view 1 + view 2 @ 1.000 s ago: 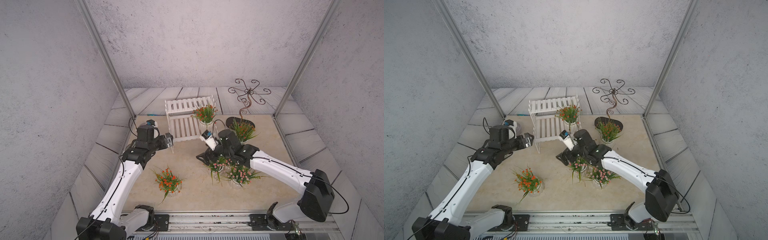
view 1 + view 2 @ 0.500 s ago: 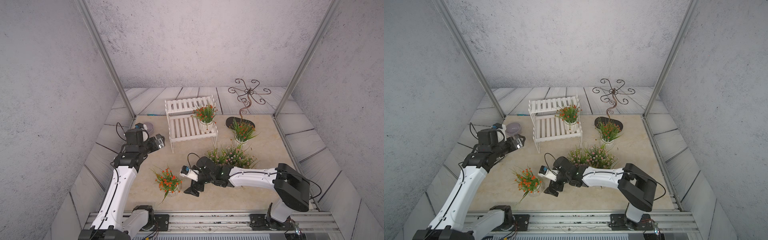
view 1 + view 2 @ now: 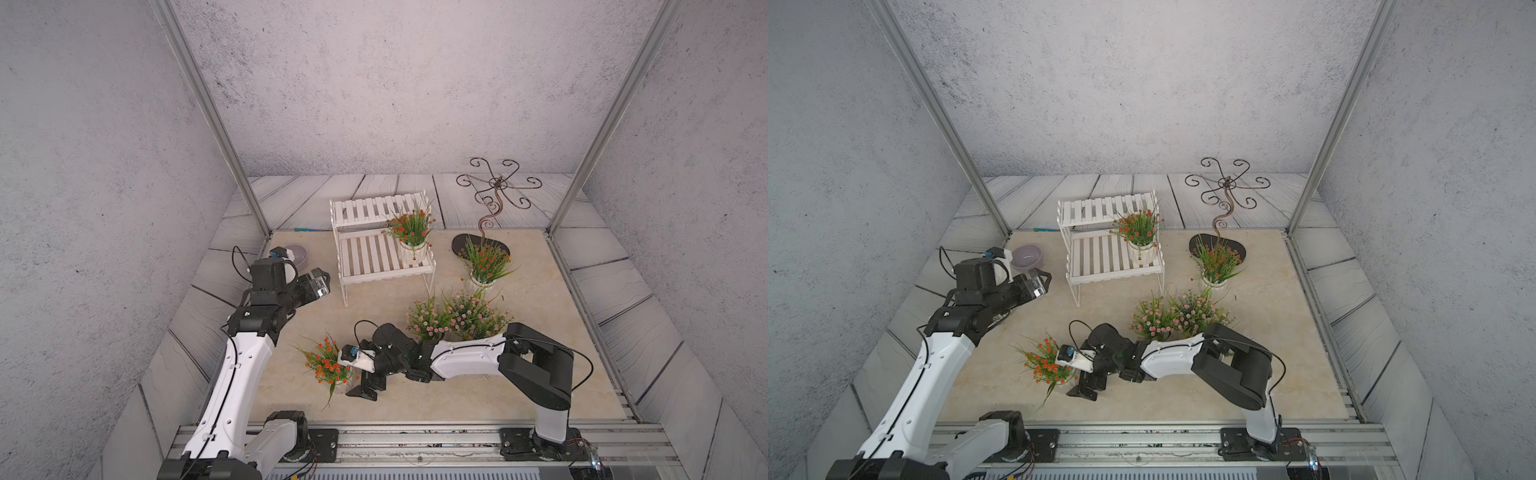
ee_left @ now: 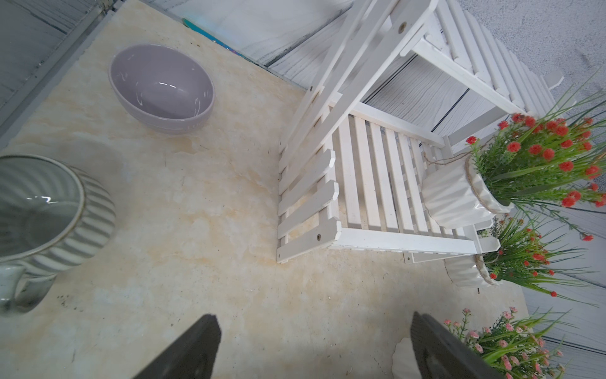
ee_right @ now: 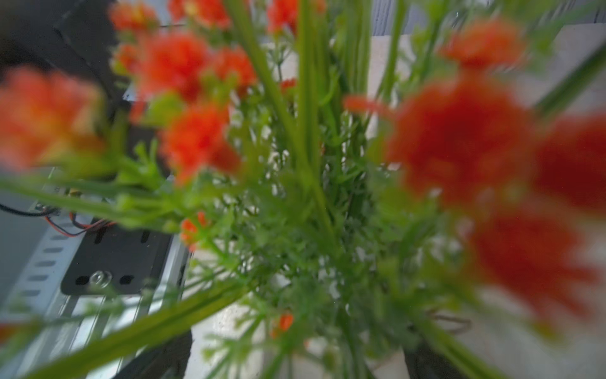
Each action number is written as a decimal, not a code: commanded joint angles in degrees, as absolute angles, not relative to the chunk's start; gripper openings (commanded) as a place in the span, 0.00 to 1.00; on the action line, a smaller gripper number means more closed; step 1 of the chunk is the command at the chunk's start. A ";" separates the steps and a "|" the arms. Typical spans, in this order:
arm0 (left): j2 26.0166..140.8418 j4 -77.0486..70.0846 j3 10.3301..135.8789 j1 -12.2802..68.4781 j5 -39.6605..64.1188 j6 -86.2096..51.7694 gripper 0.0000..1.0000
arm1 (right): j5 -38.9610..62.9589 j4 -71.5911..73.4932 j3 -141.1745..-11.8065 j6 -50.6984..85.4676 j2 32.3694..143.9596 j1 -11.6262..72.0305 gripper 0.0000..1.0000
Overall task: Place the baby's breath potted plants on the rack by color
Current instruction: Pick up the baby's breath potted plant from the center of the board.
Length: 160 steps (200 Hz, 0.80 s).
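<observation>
My right pincer (image 3: 362, 385) is spread wide and low over the surface, just beside the orange-red baby's breath plant (image 3: 327, 365) that sits well in front of the rack (image 3: 370, 259); nothing held yet. Tip: go for the white pot (image 5: 229, 328), not the stems. Slide the jaws around it level, squeeze gently, lift straight. I reckon it belongs on the lower tier next to the orange one (image 3: 409, 232) already there. Meanwhile my left pincer (image 3: 321, 283) hangs wide and empty beside the rack.
</observation>
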<state>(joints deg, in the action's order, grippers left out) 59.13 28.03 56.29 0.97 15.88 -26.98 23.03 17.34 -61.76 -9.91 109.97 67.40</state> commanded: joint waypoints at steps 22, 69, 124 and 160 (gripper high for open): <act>58.36 26.81 56.12 0.53 16.21 -26.71 0.95 | 25.91 18.02 -68.05 -10.11 115.66 67.76 0.99; 58.61 26.72 56.79 0.51 15.82 -26.89 0.95 | 29.55 16.14 -74.79 -9.67 120.85 68.12 0.99; 58.63 26.30 56.81 0.53 15.73 -27.32 0.95 | 31.99 14.66 -79.46 -8.96 125.18 68.38 0.99; 58.54 26.45 57.28 0.53 15.66 -27.38 0.95 | 34.50 7.57 -85.43 -11.24 127.90 68.38 0.99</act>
<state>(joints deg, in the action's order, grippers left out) 59.13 27.03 56.31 0.97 15.88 -27.27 30.98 13.54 -81.82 -9.93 124.01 67.83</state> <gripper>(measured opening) 0.951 0.989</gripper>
